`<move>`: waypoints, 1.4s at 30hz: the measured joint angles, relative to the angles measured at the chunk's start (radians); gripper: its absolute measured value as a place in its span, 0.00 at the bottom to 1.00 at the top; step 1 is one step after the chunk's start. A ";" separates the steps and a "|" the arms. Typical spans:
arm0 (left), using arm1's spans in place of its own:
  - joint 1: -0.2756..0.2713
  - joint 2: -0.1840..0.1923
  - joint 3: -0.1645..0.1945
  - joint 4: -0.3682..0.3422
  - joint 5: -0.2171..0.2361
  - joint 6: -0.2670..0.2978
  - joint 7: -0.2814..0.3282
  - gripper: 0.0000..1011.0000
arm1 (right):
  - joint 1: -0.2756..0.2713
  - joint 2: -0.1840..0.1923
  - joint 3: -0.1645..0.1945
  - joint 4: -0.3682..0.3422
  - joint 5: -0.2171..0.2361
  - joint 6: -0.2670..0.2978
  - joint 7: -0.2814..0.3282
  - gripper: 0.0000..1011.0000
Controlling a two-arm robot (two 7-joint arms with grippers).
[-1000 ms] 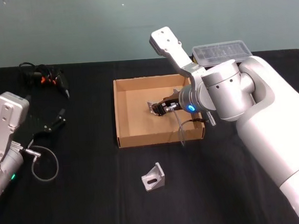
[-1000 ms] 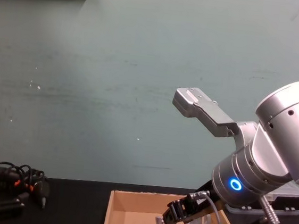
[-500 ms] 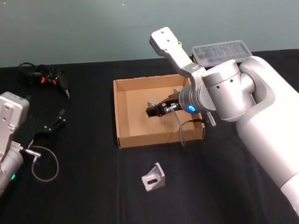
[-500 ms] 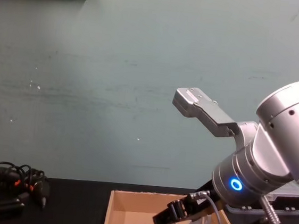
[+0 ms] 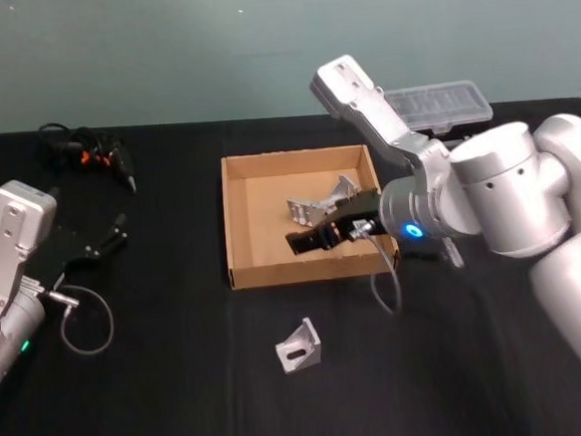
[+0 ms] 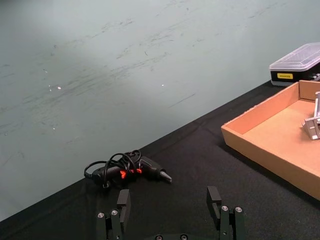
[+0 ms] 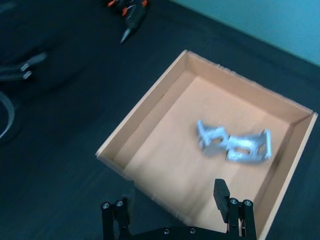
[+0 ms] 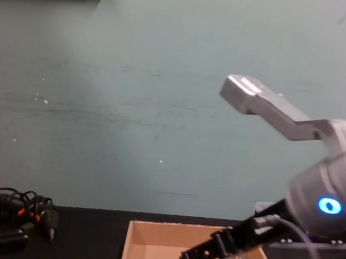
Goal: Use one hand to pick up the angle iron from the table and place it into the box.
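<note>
The tan cardboard box (image 5: 228, 222) stands mid-table on the black table (image 5: 174, 406). Two silver angle irons (image 5: 320, 205) lie side by side on its floor, seen in the right wrist view as one angle iron (image 7: 211, 138) and a second angle iron (image 7: 248, 147). A third angle iron (image 5: 298, 345) lies on the table in front of the box. My right gripper (image 5: 315, 239) hovers over the box's front part, open and empty, also seen as the right gripper (image 7: 172, 210) and the right gripper (image 8: 206, 253). My left gripper (image 5: 98, 247) is parked open at the left.
A black case with a clear lid (image 5: 437, 103) sits behind the box at the right. A black power tool with coiled cable (image 5: 86, 152) lies at the back left. A loose grey cable loop (image 5: 83, 322) lies by the left arm.
The right gripper has let go of the angle iron in the box, opened, and drawn back toward the box's front wall; the arm has shifted right. The left arm has not moved.
</note>
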 joint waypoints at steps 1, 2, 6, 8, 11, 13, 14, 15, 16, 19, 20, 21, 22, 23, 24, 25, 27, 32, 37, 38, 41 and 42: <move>0.000 0.000 0.000 0.000 0.000 0.000 0.000 0.99 | -0.018 0.022 0.002 -0.038 0.004 0.019 0.020 0.99; 0.000 0.000 0.000 0.000 0.000 0.000 0.000 0.99 | -0.018 0.022 0.002 -0.038 0.004 0.019 0.020 0.99; 0.000 0.000 0.000 0.000 0.000 0.000 0.000 0.99 | -0.073 0.094 0.014 -0.148 0.016 0.077 0.072 0.99; 0.000 0.000 0.000 0.000 0.000 0.000 0.000 0.99 | -0.098 0.127 0.019 -0.195 0.019 0.108 0.093 0.99; 0.000 0.000 0.000 0.000 0.000 0.000 0.000 0.99 | -0.126 0.164 0.020 -0.252 0.022 0.144 0.120 0.99; 0.000 0.000 0.000 0.000 0.000 0.000 0.000 0.99 | -0.137 0.180 0.017 -0.277 0.022 0.161 0.132 0.99; 0.000 0.000 0.000 0.000 0.000 0.000 0.000 0.99 | -0.144 0.192 0.008 -0.297 0.022 0.174 0.143 0.99; 0.000 0.000 0.000 0.000 0.000 0.000 0.000 0.99 | -0.147 0.196 0.003 -0.305 0.021 0.180 0.147 0.99; 0.000 0.000 0.000 0.000 0.000 0.000 0.000 0.99 | -0.148 0.197 -0.001 -0.311 0.021 0.185 0.151 0.99; 0.000 0.000 0.000 0.000 0.000 0.000 0.000 0.99 | -0.149 0.197 -0.024 -0.327 0.016 0.207 0.164 0.99; 0.000 0.000 0.000 0.000 0.000 0.000 0.000 0.99 | -0.145 0.189 -0.037 -0.329 0.011 0.221 0.167 0.99; 0.000 0.000 0.000 0.000 0.000 0.000 0.000 0.99 | -0.143 0.185 -0.043 -0.329 0.009 0.227 0.168 0.99; 0.000 0.000 0.000 0.000 0.000 0.000 0.000 0.99 | -0.142 0.183 -0.046 -0.330 0.009 0.230 0.169 0.99; 0.000 0.000 0.000 0.000 0.000 0.000 0.000 0.99 | -0.142 0.184 -0.045 -0.330 0.008 0.230 0.169 0.99; 0.000 0.000 0.000 0.000 0.000 0.000 0.000 0.99 | -0.142 0.184 -0.043 -0.330 0.008 0.229 0.169 0.99; 0.000 0.000 0.000 0.000 0.000 0.000 0.000 0.99 | -0.142 0.185 -0.043 -0.330 0.008 0.229 0.169 0.99; 0.000 0.000 0.000 0.000 0.000 0.000 0.000 0.99 | -0.142 0.185 -0.041 -0.329 0.009 0.228 0.169 0.99; 0.000 0.000 0.000 0.000 0.000 0.000 0.000 0.99 | -0.143 0.187 -0.038 -0.328 0.009 0.223 0.168 0.99; 0.000 0.000 0.000 0.000 0.000 0.000 0.000 0.99 | -0.143 0.188 -0.036 -0.326 0.009 0.220 0.168 0.99; 0.000 0.000 0.000 0.000 0.000 0.000 0.000 0.99 | -0.143 0.188 -0.036 -0.326 0.009 0.220 0.168 0.99; 0.000 0.000 0.000 0.000 0.000 0.000 0.000 0.99 | -0.144 0.188 -0.035 -0.326 0.009 0.219 0.168 0.99; 0.000 0.000 0.000 0.000 0.000 0.000 0.000 0.99 | -0.144 0.188 -0.035 -0.326 0.009 0.218 0.167 0.99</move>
